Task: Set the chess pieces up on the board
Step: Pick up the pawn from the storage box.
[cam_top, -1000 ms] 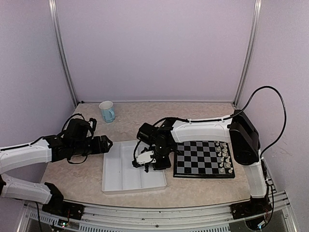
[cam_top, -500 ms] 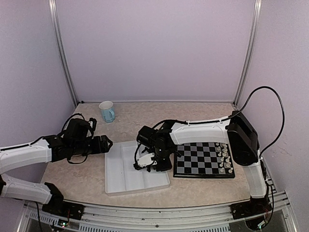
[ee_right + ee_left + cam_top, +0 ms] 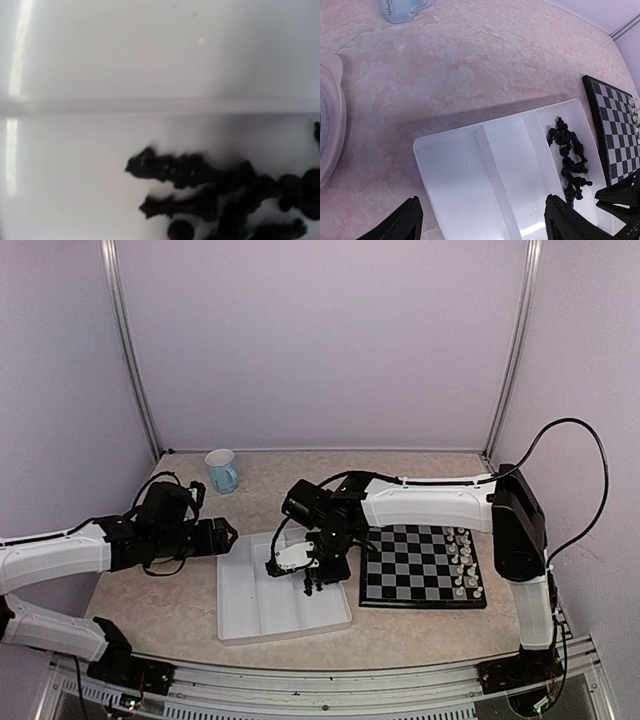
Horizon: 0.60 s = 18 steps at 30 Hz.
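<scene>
Several tiny black chess pieces (image 3: pixel 568 161) lie heaped in the right compartment of a white tray (image 3: pixel 455 175); they show blurred and very close in the right wrist view (image 3: pixel 200 185). The board (image 3: pixel 415 565) lies right of the tray (image 3: pixel 245 590), with white pieces (image 3: pixel 465 562) along its right side and no black piece on it. My right gripper (image 3: pixel 305 583) points down into the tray's right compartment just over the heap; its fingers do not show in its own view. My left gripper (image 3: pixel 487 222) is open and empty, low over the tray's left far corner.
A pale blue mug (image 3: pixel 222 471) stands at the back left and also shows in the left wrist view (image 3: pixel 400 9). The tray's other two compartments hold nothing. The board's edge (image 3: pixel 615 125) lies close to the tray's right wall. A divider (image 3: pixel 150 106) crosses the right wrist view.
The tray has slid slightly right. My right gripper has shifted a little left and back over the black pieces. My left gripper has edged slightly towards the tray.
</scene>
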{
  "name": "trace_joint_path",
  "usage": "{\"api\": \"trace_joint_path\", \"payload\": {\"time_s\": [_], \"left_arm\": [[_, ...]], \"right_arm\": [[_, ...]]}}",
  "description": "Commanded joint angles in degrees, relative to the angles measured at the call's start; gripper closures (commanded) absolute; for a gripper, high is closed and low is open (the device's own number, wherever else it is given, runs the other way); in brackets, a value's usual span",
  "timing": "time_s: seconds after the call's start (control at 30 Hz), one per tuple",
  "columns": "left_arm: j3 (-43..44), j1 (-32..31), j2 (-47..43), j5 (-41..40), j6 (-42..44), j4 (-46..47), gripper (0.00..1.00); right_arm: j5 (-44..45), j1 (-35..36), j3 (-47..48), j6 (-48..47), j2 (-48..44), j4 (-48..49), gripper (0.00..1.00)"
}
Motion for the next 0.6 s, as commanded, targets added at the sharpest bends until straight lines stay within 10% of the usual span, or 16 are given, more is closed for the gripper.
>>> {"api": "trace_joint_path", "payload": {"time_s": [0.0,0.57], "left_arm": [[1.69,-0.98,0.65,-1.0,0.77,0.94,0.16],[2.33,-1.8,1.42,-1.32,1.98,1.16,0.16]], "right_arm": [[-1.73,-1.56,1.77,1.47,-0.91,1.87,0.8],[-0.04,-4.16,0.66,1.53,2.53,1.29,0.72]]}}
